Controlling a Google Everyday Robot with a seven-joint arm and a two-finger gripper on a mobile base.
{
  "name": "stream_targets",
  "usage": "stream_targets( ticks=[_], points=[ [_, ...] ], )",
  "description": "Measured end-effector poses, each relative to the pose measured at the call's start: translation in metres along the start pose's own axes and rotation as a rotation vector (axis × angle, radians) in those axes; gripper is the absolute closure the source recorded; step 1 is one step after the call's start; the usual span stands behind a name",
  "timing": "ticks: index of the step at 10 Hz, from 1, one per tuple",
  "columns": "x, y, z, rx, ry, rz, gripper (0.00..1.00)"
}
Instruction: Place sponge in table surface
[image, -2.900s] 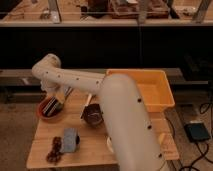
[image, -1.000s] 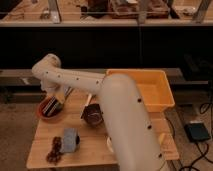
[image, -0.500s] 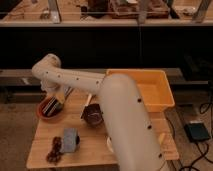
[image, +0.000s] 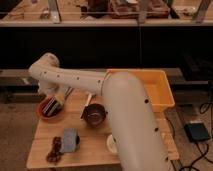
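Observation:
The grey-blue sponge (image: 70, 140) lies on the light wooden table surface (image: 92, 150), near its front left. My white arm reaches from the lower right across the table to the far left. My gripper (image: 54, 103) hangs over a reddish-brown bowl (image: 50, 111) at the table's left edge, well behind the sponge and apart from it. Nothing can be seen in the gripper.
A dark metal bowl (image: 94, 115) stands mid-table beside my arm. A yellow plastic bin (image: 157, 85) sits at the back right. A brown lump (image: 54, 150) lies left of the sponge. A small white cup (image: 112, 144) shows beside my arm. A black box (image: 199, 132) is on the floor at the right.

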Motion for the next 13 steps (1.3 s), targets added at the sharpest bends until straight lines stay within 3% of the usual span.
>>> stream_targets(
  ticks=[3, 5, 8, 13],
  points=[
    [-0.065, 0.024, -0.020, -0.068, -0.041, -0.113, 0.20],
    [-0.097, 0.061, -0.042, -0.091, -0.056, -0.117, 0.20],
    [-0.111, 0.096, -0.066, -0.097, -0.047, -0.085, 0.20],
    [-0.111, 0.095, -0.064, -0.102, -0.052, -0.109, 0.20]
  ],
)
